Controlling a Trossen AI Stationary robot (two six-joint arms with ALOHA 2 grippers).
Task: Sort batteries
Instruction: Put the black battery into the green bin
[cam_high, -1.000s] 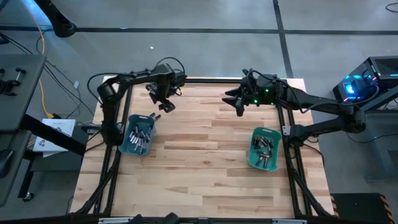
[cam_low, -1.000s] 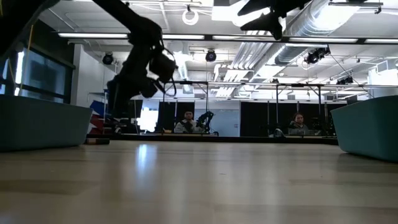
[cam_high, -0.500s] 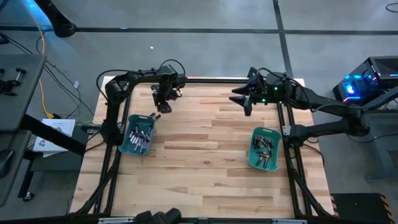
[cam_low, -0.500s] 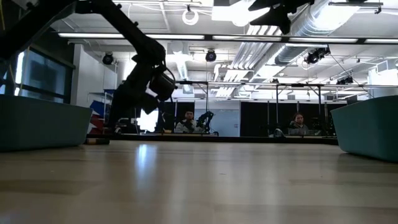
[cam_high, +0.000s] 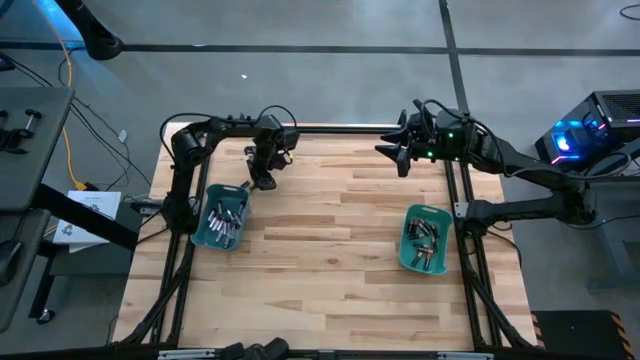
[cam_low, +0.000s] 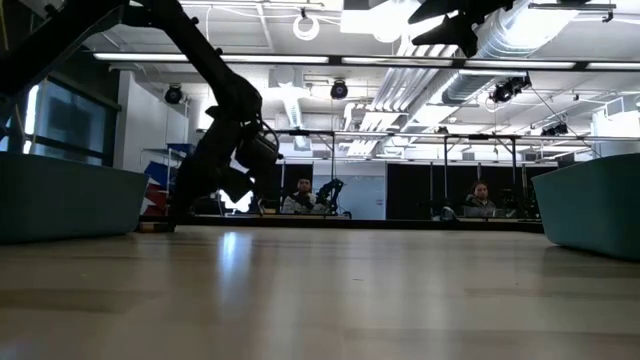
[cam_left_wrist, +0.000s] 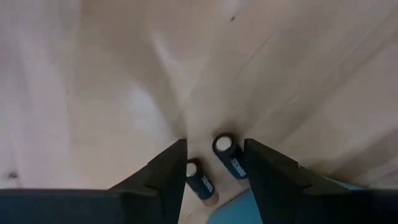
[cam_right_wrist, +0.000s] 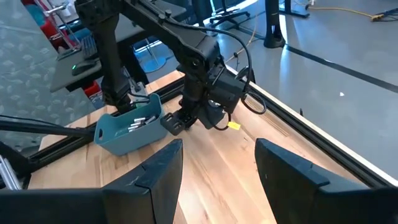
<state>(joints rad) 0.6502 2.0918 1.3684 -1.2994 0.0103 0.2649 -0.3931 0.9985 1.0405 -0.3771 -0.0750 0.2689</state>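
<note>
Left hand (cam_left_wrist: 211, 163) has dropped toward two dark batteries (cam_left_wrist: 230, 157) beside the left bin (cam_high: 222, 216), fingers apart; next it squeezes one. Right hand (cam_high: 395, 150) waits, open.

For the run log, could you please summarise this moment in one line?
left end effector: open, over two dark cylindrical batteries | right end effector: open, raised

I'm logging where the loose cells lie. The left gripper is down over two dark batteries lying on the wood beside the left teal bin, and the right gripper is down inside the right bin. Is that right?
Partly. The left gripper does straddle two dark batteries on the wood beside the left teal bin. But the high view shows the right gripper raised near the table's far edge, jaws open, well away from the right bin.
</note>
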